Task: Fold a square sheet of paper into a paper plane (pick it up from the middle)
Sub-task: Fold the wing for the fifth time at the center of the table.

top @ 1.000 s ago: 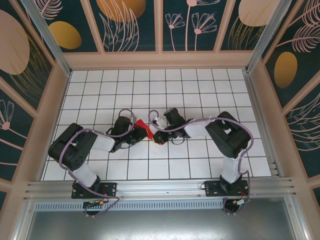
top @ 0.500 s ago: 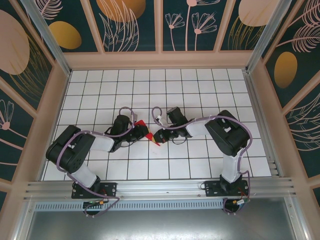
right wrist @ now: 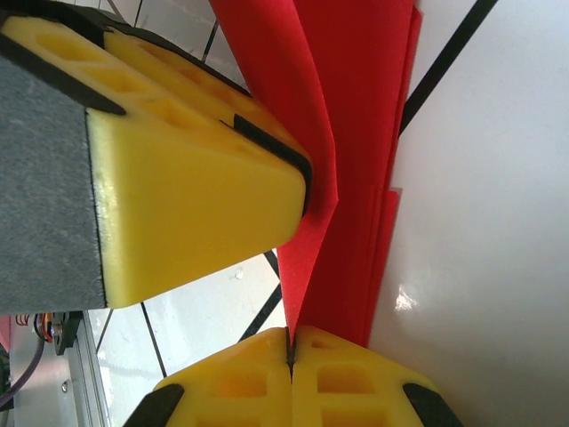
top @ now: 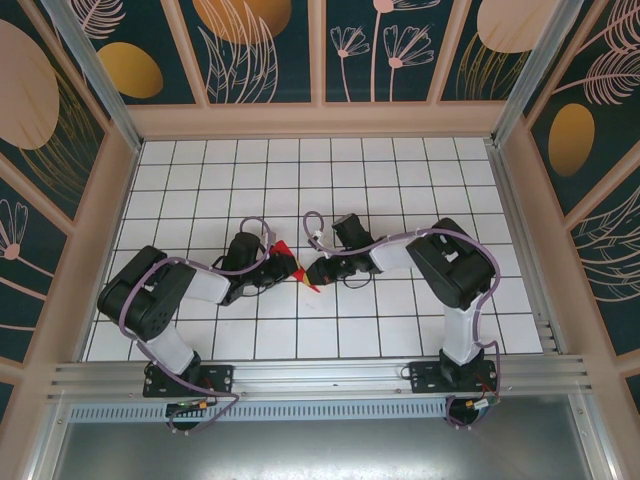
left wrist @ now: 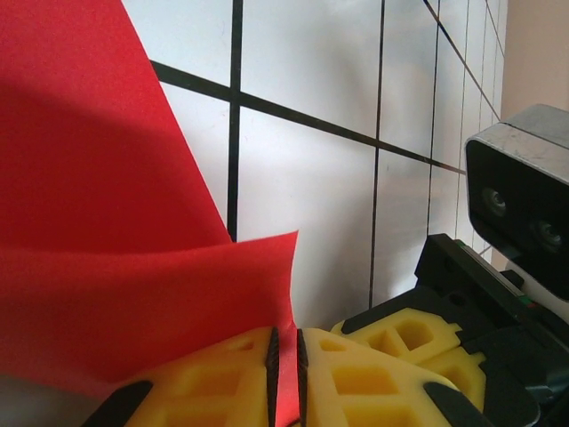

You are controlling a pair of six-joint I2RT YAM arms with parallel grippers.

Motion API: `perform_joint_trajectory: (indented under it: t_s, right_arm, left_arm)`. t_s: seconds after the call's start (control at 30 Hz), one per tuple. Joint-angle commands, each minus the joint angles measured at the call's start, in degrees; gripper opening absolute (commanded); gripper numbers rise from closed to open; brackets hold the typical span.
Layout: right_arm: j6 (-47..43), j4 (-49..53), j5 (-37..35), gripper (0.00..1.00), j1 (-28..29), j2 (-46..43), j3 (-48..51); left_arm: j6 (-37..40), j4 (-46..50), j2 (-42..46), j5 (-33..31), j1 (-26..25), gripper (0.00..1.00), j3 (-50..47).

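The red paper (top: 298, 268) is near the middle of the table (top: 420, 180), between the two grippers, which nearly meet there. The paper is thin, matte and bright red, and it is folded. In the right wrist view several flat layers lie one over the other. Their straight, sharp edges are stepped, and one crease makes a small angle just beside a yellow finger. In the left wrist view a loose flap bends softly and ends in a pointed corner.

From above, the paper looks like a narrow strip. Its long axis runs diagonally from the far left to the near right, and the near-right end is a small point that shows past the right gripper (top: 320, 273).

The fingers (left wrist: 222, 387) of both grippers are yellow blocks, perhaps foam, with moulded hollow pockets and black inserts. The left gripper (left wrist: 286, 378) has its two fingers slightly apart at the paper, and only a thin red line shows in the slit between them. The right gripper has its fingers pressed together, and the lower edge of the paper goes into the slit.

The table is smooth, glossy white with thin black grid lines, and it reflects a bright spot beside the paper.
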State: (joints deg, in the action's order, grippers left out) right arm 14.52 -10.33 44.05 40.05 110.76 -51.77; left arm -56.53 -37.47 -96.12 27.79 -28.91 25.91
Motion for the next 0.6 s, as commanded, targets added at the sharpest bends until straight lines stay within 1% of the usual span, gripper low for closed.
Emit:
perform_joint_trajectory:
  t_s: [0.0, 0.1, 0.3, 0.33, 0.47, 0.57]
  right_arm:
    - [-0.2, 2.0, -1.7, 0.0, -0.1, 1.8, -1.0]
    - [-0.3, 2.9, -1.8, 0.01, -0.1, 0.4, -1.0]
    - [-1.1, 5.7, -2.5, 0.11, -0.1, -3.8, -0.3]
    - [-1.3, 6.5, -2.8, 0.12, -0.1, -4.3, 0.0]
    - [-1.6, 8.0, -3.4, 0.12, -0.1, -5.9, 1.6]
    - [-1.5, 8.5, -4.4, 0.1, -0.1, -5.6, 2.4]
  left_arm:
    - [2.0, 0.9, -0.9, -1.8, 0.0, 0.17, 0.0]
    - [3.0, 3.2, -1.3, -3.6, 0.0, 0.16, 0.6]
    - [3.0, 4.0, -1.8, -4.1, 0.0, 0.15, 0.9]
    - [3.1, 4.0, -3.3, -4.1, 0.0, 0.15, 0.9]
    - [3.0, 3.6, -3.7, -4.0, 0.0, 0.15, 0.7]
    - [2.9, 3.3, -3.9, -3.8, 0.0, 0.15, 0.6]
